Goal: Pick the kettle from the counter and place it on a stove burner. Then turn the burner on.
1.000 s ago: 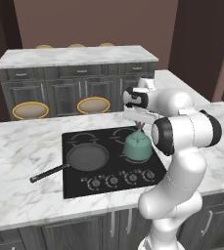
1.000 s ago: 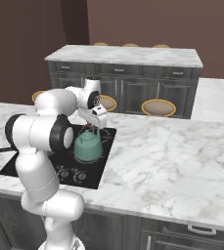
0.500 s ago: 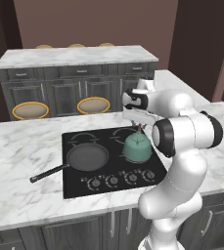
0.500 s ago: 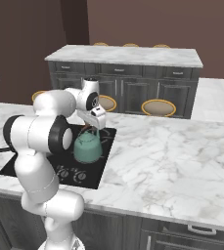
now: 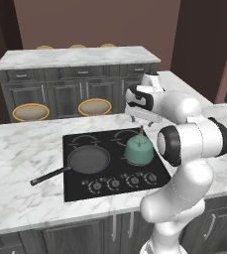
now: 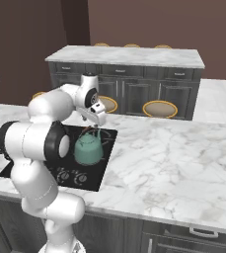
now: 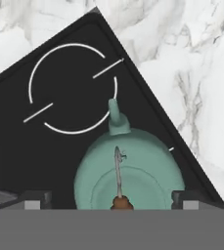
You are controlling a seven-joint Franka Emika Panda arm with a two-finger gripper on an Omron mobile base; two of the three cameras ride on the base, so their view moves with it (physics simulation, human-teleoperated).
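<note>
Cooktop (image 5: 116,171) bears kettle (image 5: 139,150); hand (image 7: 112,199) now released.

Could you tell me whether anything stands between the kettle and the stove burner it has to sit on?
Nothing visible does: the kettle already sits on the black cooktop, over its front right burner. The frying pan rests apart on the left burner, and the open gripper hangs above the kettle.

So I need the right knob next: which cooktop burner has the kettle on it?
The front right burner, nearest the robot: the kettle covers it, the frying pan sits front left, and the back burner ring is bare.
</note>
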